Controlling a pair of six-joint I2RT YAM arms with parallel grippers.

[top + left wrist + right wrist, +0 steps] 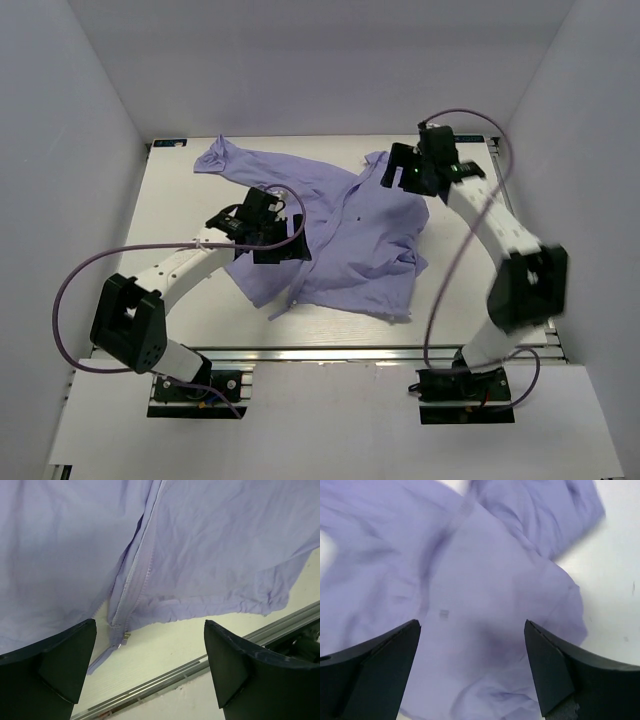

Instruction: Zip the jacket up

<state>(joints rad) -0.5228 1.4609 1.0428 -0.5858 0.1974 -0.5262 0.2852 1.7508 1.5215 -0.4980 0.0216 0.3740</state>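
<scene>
Fingers (50,665) of the left gripper (150,625) stood wide apart with nothing clamped between them, and the right gripper (472,625) showed the same, its two dark fingers (570,675) spread with only cloth in view beneath the gap.

From the top camera, the jacket (350,240) lay spread and wrinkled across the middle of the white table (180,210). One part stretched out toward the far left corner, and its hem lay toward the near edge. The left gripper (275,235) sat over the jacket's left side, near the hem. The right gripper (400,170) sat over the jacket's far right corner, well apart from the left one.

The left wrist camera looked down on the zipper (137,575), which ran from the top of that view down to the hem. A small metal piece (125,639) lay at the zipper's lower end, just past the hem, on bare table. Whether the teeth above it were joined could not be told. A metal rail (200,662) ran along the table edge nearby.

The right wrist view was blurred. It showed lavender cloth filling most of the picture, with a faint seam (457,517) crossing it and a small square mark (443,613) near the left finger.
</scene>
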